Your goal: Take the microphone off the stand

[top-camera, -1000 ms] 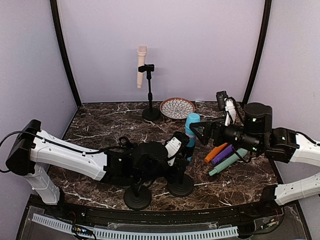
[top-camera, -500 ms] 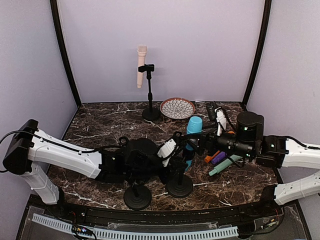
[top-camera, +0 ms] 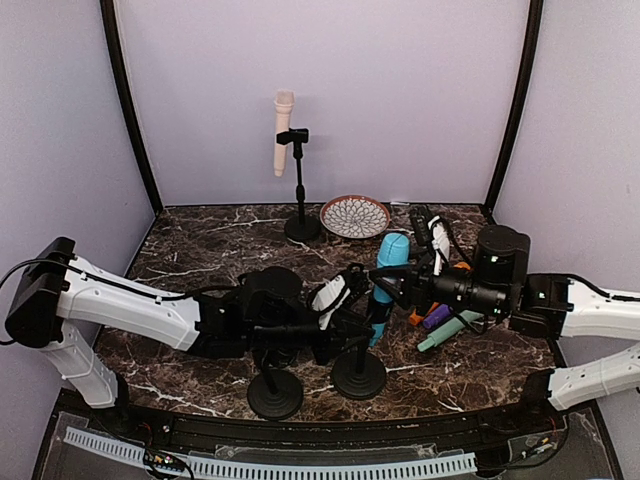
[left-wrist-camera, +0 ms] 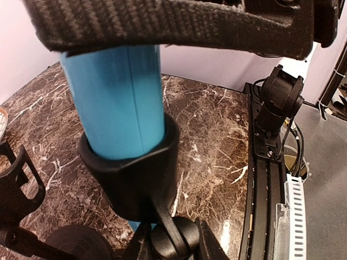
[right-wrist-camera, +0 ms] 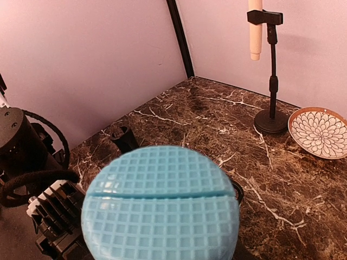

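Logged blue microphone (top-camera: 391,252) centre frame, seated in stand (top-camera: 358,372) clip over bench (top-camera: 200,250); long axis near upright, grille head up, leaning slightly right. Found left jaws clamped on stand. Cannot tell whether right jaws, around microphone, grip.

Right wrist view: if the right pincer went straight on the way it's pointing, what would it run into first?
The blue microphone. Its gridded head fills the view dead ahead, and its body sits in the clip of the stand. Depth is hard to judge, but it looks very close.
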Controlling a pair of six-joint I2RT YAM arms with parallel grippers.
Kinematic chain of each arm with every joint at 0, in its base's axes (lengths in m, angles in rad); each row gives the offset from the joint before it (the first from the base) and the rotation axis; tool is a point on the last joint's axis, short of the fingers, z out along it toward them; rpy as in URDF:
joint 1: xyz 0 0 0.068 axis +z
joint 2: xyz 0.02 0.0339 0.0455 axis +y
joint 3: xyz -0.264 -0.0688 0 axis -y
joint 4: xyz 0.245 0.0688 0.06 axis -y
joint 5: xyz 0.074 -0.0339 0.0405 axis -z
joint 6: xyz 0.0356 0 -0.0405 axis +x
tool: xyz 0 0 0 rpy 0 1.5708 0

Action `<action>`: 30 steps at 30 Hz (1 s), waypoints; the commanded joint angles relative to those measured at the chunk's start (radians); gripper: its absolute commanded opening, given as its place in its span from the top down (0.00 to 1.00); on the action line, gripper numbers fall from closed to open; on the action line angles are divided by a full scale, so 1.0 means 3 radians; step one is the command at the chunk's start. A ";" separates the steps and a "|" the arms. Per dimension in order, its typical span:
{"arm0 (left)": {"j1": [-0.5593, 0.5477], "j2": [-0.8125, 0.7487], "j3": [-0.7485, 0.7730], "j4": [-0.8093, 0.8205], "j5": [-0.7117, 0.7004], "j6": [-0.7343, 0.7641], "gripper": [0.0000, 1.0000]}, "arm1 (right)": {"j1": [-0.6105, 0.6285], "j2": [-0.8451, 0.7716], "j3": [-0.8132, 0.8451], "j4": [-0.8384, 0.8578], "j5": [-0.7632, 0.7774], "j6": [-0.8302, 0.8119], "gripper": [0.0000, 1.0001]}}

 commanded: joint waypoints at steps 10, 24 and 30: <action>-0.0024 0.0190 0.0115 -0.0747 0.0260 0.0261 1.00 | -0.0174 0.0014 0.0697 -0.0443 0.0488 0.0468 0.95; -0.0084 0.0368 0.0173 -0.1037 0.0217 0.0456 1.00 | -0.0174 0.0063 0.1083 -0.0984 0.1431 0.0812 0.98; -0.0096 0.0379 0.0160 -0.1064 0.0229 0.0459 1.00 | -0.0179 0.0110 0.1206 -0.0993 0.1541 0.0701 0.98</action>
